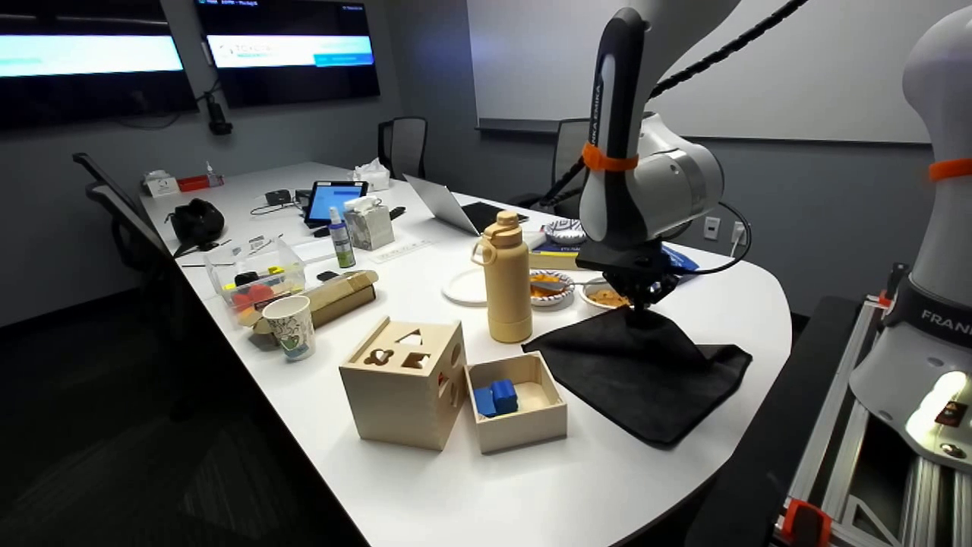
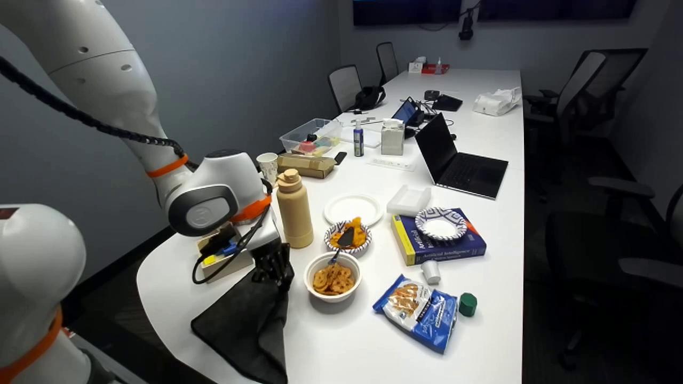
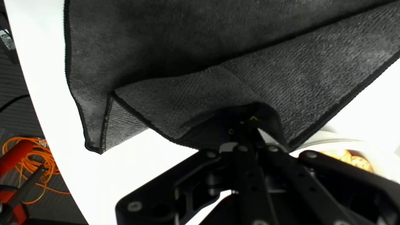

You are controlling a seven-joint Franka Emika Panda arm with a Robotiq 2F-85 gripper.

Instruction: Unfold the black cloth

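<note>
In an exterior view, the black cloth lies on the near right part of the table, its far part raised to the pincer, which points downward. Left of the cloth are a small topless wooden box holding blue blocks and, close beside it, a wooden cube with cut-out shapes; a tan bottle stands upright farther back. In an exterior view, the cloth lies at the table's near left end, a white bowl of brown snacks sits just right of the pincer, and a blue packet lies farther right. In the wrist view, the pincer pinches a bunched fold of the cloth, while the rest spreads in overlapping layers.
</note>
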